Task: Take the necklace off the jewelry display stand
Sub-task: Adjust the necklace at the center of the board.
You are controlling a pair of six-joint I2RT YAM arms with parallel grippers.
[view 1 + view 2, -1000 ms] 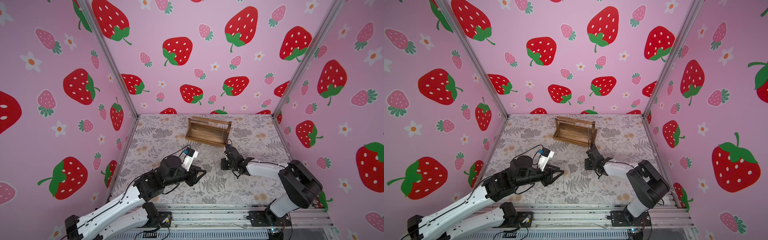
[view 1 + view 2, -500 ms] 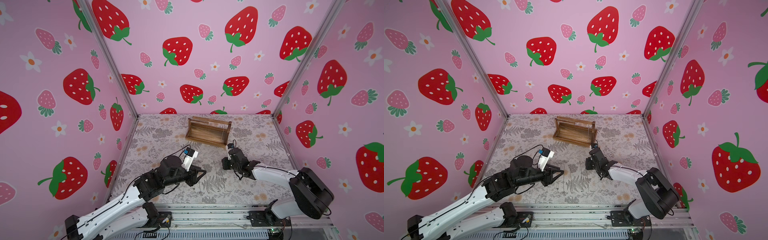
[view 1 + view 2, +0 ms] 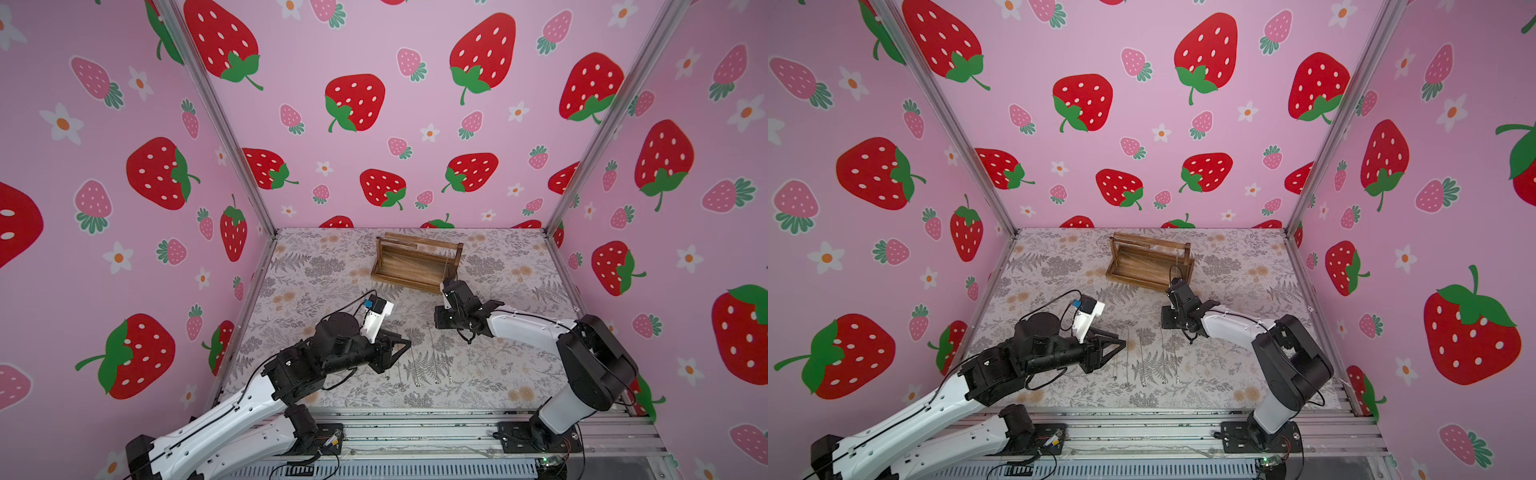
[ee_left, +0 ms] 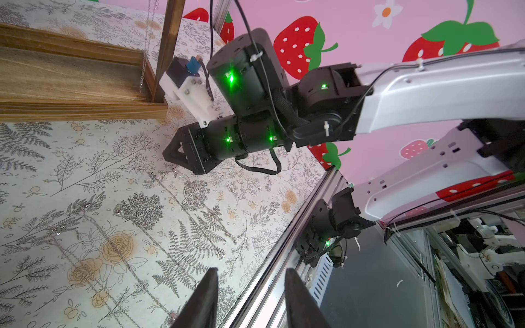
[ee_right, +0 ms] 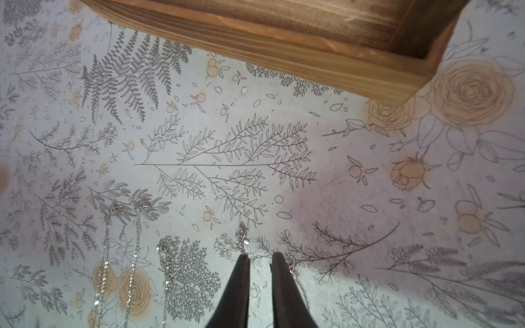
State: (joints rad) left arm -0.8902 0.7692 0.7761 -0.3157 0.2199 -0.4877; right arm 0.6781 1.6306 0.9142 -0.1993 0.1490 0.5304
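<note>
R elbow [image 3: 594, 365] pulled back inward vs half a sec ago; L arm [image 3: 257, 399] same. R gripper [image 5: 260, 257] jaws nearly together, can't tell if pinching a chain [image 5: 241, 238]; jewelry display stand [image 3: 409, 283] just ahead, necklace [image 4: 141, 79] hanging on it. L gripper [image 4: 251, 272] agape, empty.

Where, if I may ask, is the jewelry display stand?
In both top views, the jewelry display stand stands at the back middle of the table, the right gripper just before its right end.
</note>
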